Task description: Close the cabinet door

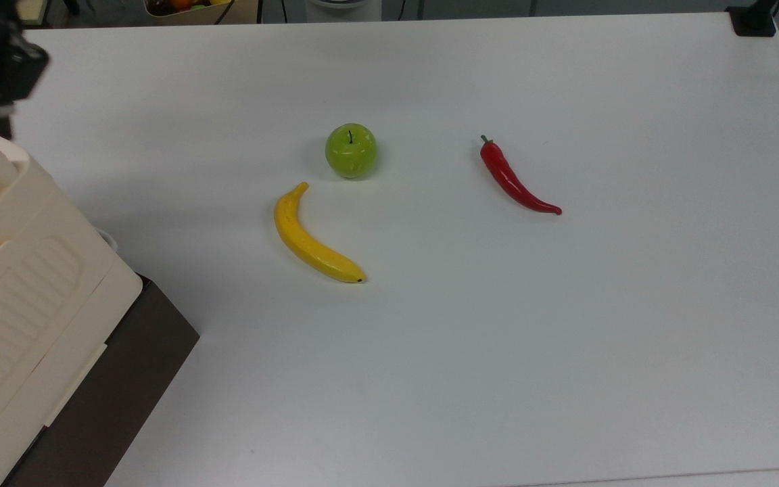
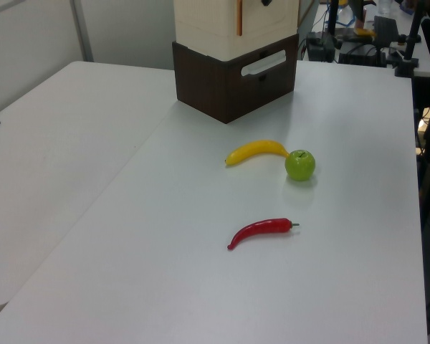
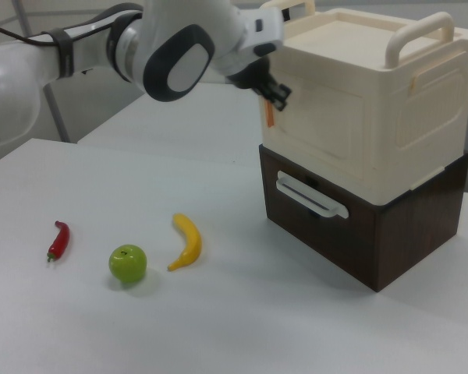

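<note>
Standing upright on the front of the cabinet point(image 3: 359, 39), the cabinet door point(image 3: 320, 132) is seen as a smooth cream plastic panel, with its broad face turned toward the right view's lower left, out over the white table point(image 3: 242, 327). The panel lies flat, or very nearly flat, against the cream box, above the dark brown base point(image 3: 351, 234). A thin orange strip point(image 3: 271, 117) is seen running vertically along the door's edge at the right view's left, which may mean a sliver of gap remains. The panel looks about as tall as it is wide, so no clear long axis can be made out. The door is judged to be light, stiff and slick, so it would probably be better pushed on its flat face near the orange-edged side than pinched. The gripper point(image 3: 274, 92) is placed in front of the door; whether it is touching that edge or how far it is from it cannot be told. The pincer is shut. A banana point(image 3: 187, 241) and a green apple point(image 3: 128, 263) lie well apart from the cabinet.
</note>
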`<state>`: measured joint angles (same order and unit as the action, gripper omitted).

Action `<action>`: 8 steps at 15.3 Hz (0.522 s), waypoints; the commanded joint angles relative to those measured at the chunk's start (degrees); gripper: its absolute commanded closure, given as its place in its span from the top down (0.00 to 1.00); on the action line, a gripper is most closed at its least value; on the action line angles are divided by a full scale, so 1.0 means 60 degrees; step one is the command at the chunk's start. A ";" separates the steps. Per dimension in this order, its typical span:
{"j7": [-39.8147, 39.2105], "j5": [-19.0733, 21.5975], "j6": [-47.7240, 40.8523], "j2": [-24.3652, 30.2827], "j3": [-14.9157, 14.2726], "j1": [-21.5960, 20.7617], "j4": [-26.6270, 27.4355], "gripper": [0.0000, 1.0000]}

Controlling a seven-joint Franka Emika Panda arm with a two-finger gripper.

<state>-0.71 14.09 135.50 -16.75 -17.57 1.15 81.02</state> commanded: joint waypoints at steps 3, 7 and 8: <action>0.0176 -0.1040 -0.2391 0.0828 -0.0016 -0.1054 0.0663 0.01; 0.1187 -0.2170 -0.4006 0.1253 0.0115 -0.1626 0.0618 0.01; 0.1188 -0.2303 -0.4415 0.1399 0.0420 -0.1584 0.0618 0.01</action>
<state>3.75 3.72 114.70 -12.59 -17.35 -6.91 82.14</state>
